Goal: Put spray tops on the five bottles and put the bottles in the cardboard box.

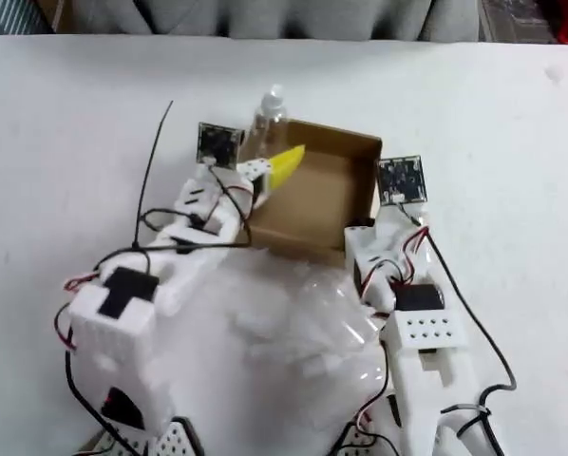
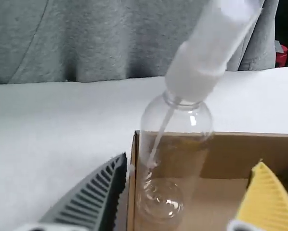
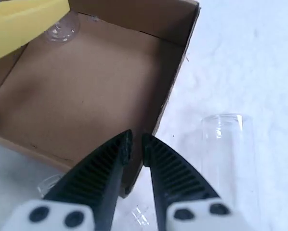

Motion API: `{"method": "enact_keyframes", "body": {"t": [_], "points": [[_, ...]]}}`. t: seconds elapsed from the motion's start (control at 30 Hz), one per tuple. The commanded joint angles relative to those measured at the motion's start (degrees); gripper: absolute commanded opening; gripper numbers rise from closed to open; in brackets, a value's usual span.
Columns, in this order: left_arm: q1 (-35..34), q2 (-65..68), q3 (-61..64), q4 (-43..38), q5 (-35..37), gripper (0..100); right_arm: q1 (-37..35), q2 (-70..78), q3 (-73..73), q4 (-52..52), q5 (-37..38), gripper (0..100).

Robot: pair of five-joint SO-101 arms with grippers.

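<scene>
- Left gripper (image 2: 191, 162): hanging over the box's far left corner, its grey finger (image 2: 93, 202) and yellow finger (image 2: 264, 202) spread wide. Bottle sitting between them, a gap showing on each side.
- Bottle (image 2: 175, 159): clear, round-shouldered and empty-looking, wearing a white spray top (image 2: 206, 48) with its thin dip tube running down inside. It is leaning, with the top tipping away from the grey finger. The lower body is sitting inside the box's far left corner, and the right wrist view is showing its round base up against that corner beside the yellow finger. Cannot tell whether the base is resting on the box floor.
- Cardboard box (image 1: 308, 211): brown, open-topped, sitting on the white table (image 1: 75, 95) between the two arms, its floor lying bare apart from that bottle.
- Clear plastic bag (image 1: 293, 323): lying crumpled just in front of the box.
- Right gripper (image 3: 136, 139): black fingers pressing almost together and pinching nothing, hovering over the box's near right corner.
- Second bottle (image 3: 226, 149): clear, no top on, lying on its side on the table just outside the box's right wall.
</scene>
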Motion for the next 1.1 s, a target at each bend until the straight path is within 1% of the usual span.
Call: {"method": "enact_keyframes", "body": {"t": [0.0, 0.37, 0.43, 0.53, 0.87, 0.93, 1.07], "points": [[0.75, -9.89, 4.31, 0.18, 0.79, 36, -0.04, 0.04, -2.99, -1.10, 0.79, 1.8], [3.30, -25.45, 18.64, 0.44, 0.26, 36, -0.04, 0.04, -2.99, -0.84, 0.79, 1.8], [3.30, -29.14, 20.57, 2.81, 0.26, 36, -0.04, 0.04, -2.99, -0.84, 0.79, 1.8], [2.95, -35.65, 22.15, 11.08, 0.26, 36, -0.04, 0.04, -2.99, -0.75, 0.79, 1.8], [-2.59, -60.88, 23.03, 45.71, 0.62, 36, -0.13, 0.04, -2.99, -0.75, 0.79, 1.8], [-3.65, -65.54, 23.03, 51.25, 0.62, 36, -0.13, 0.04, -2.99, -0.75, 0.79, 1.8], [-4.79, -73.45, 23.03, 59.87, 0.79, 36, -0.13, 0.04, -2.99, -0.75, 0.79, 1.8]]}}
